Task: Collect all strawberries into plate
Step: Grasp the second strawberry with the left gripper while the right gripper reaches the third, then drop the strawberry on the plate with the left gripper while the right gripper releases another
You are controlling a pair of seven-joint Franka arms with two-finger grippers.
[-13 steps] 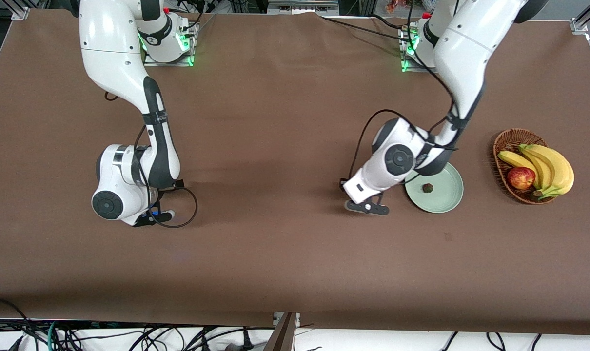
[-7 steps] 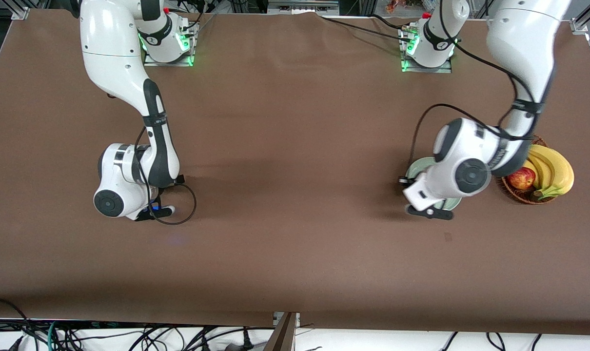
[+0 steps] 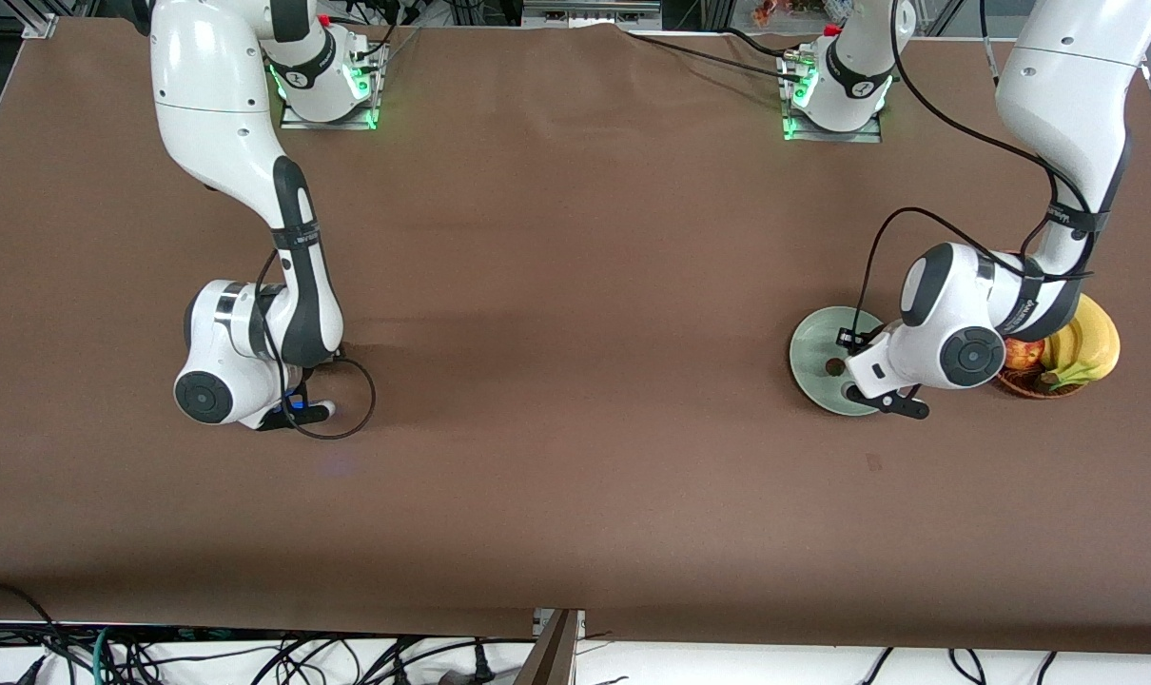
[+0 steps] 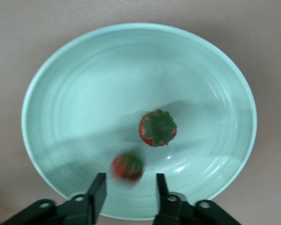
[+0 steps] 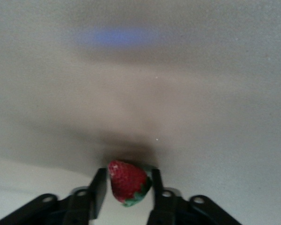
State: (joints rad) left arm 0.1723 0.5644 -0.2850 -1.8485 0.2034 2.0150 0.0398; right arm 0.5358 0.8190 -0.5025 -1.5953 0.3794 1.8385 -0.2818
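The pale green plate (image 3: pixel 811 341) (image 4: pixel 79 93) lies toward the left arm's end of the table. One strawberry (image 4: pixel 158 127) (image 3: pixel 833 365) rests in it, cap up. A second, blurred strawberry (image 4: pixel 127 167) is over the plate floor just off my left gripper (image 4: pixel 129 187) (image 3: pixel 880 398), free of both fingers; that gripper is open above the plate's rim. Toward the right arm's end, my right gripper (image 5: pixel 126 178) (image 3: pixel 300 411) is low at the cloth, closing on a third strawberry (image 5: pixel 127 183). In the front view the hand hides that berry.
A brown wicker basket (image 3: pixel 1024 384) with bananas (image 3: pixel 1094 342) and a red apple (image 3: pixel 1021 354) stands beside the plate, partly covered by the left arm. Brown cloth covers the table; a cable loop (image 3: pixel 361 404) hangs at the right hand.
The left arm swung from the cloth beside the plate to over the plate, and its gripper opened, dropping a strawberry. The right gripper began closing on its strawberry and barely shifted.
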